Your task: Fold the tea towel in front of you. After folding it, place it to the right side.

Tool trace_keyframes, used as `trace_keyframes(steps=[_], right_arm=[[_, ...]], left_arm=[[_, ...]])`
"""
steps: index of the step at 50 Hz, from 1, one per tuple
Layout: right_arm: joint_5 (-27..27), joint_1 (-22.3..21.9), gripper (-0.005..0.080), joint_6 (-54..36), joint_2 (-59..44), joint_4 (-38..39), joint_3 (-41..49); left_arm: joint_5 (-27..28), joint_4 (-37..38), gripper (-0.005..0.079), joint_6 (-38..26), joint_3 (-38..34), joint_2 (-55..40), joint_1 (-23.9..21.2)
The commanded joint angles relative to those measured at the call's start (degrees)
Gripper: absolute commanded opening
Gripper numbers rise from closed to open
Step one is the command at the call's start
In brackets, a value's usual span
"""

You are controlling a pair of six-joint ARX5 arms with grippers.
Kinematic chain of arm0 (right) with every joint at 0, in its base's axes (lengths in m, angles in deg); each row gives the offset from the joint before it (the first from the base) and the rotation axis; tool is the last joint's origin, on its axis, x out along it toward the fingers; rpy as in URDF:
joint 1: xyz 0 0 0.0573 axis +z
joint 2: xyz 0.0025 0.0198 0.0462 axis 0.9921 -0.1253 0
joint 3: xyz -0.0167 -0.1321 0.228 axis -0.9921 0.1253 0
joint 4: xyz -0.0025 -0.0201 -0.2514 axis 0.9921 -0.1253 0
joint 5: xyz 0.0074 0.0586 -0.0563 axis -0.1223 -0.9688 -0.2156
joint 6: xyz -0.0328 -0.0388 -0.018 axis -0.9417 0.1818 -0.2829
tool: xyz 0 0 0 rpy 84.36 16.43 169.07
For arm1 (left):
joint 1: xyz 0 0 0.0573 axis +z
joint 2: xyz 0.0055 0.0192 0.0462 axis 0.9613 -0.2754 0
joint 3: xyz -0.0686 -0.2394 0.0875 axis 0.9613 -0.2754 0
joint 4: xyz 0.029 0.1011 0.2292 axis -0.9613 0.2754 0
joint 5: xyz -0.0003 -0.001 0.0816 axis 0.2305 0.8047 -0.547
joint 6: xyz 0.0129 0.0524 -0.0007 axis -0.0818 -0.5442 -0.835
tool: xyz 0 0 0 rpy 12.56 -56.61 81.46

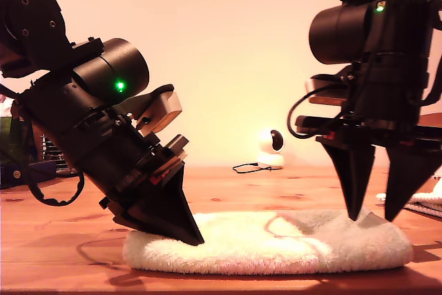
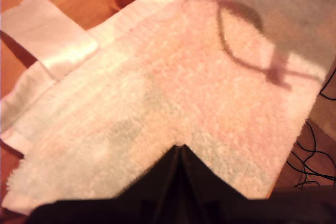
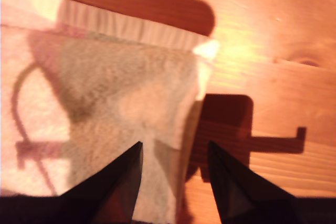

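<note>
The tea towel (image 1: 276, 243) is a pale, fluffy cloth lying folded in a thick pad on the wooden table (image 1: 62, 240). At the exterior view's left, my first gripper (image 1: 198, 240) is shut, its tip sunk into the towel's pile (image 2: 157, 93) and pinching the top fabric (image 2: 178, 148). At the exterior view's right, my second gripper (image 1: 373, 217) is open just above the towel's end. One of its fingers (image 3: 123, 182) is over the towel (image 3: 105, 87), the other over bare wood beside the edge.
A small white camera (image 1: 271, 148) and a black cable (image 1: 250, 167) sit at the table's back. Another pale cloth (image 1: 428, 202) lies at the exterior view's right edge. Dark clutter (image 1: 27, 164) stands at its left edge. Black cables (image 2: 310, 166) lie beyond the towel.
</note>
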Motion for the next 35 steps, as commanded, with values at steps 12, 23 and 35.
trace_keyframes(steps=[12,23,35], right_arm=[[-2.8,-0.1,0.0354,0.5,-4.3,2.4,0.7],[-2.8,-0.9,0.0354,0.5,-5.1,2.5,0.7],[-3.7,-1.2,0.0354,-0.4,-8.6,2.3,1.2]], left_arm=[[-0.4,0.0,-0.0021,0.2,-0.6,-2.2,-0.2],[-0.4,-0.1,-0.0021,0.1,-0.6,-2.2,-0.2],[-0.4,-0.1,-0.0021,0.2,-0.6,-2.2,-0.2]])
